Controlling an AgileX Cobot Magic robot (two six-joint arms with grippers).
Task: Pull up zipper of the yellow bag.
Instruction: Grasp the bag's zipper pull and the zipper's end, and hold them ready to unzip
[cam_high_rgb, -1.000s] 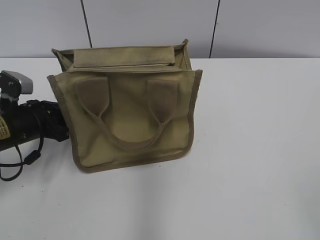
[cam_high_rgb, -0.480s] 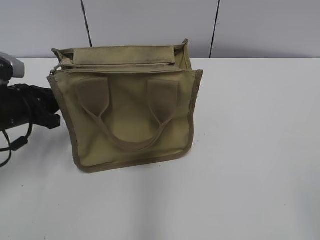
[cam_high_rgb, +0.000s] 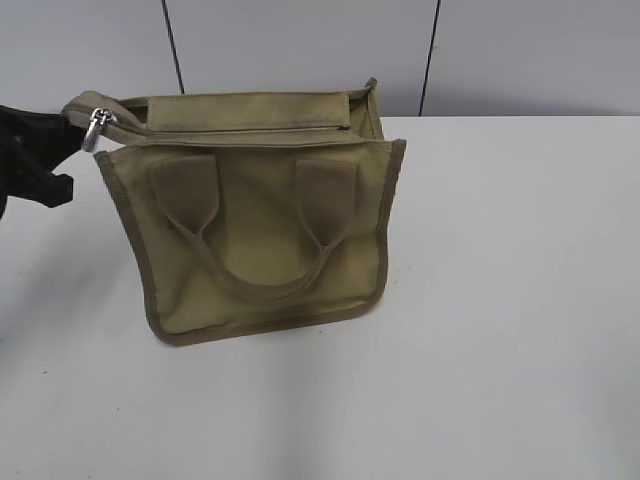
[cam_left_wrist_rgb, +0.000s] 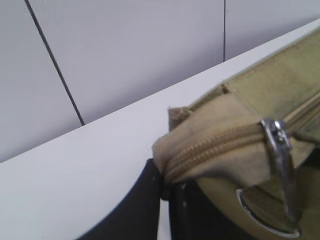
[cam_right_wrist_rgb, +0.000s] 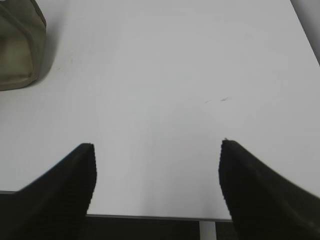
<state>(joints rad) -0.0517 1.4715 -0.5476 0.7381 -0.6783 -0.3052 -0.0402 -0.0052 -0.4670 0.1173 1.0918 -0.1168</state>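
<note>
Bag: the yellow bag stands upright on the white tabletop, left of centre, handles toward the camera.
Zipper axis: the zipper runs left to right along the top of the bag; its silver slider sits at the far left end, on the tab strap.
Left gripper: the left gripper is clamped on the cloth end of the tab strap, just beyond the slider, at the bag's left top corner.
Right gripper: the right gripper hangs wide apart over bare tabletop, well right of the bag, holding nothing.
Nearer arm: the left, already on the strap.
Judgement: the slider's travel lies away from the left gripper, rightward along the teeth.
</note>
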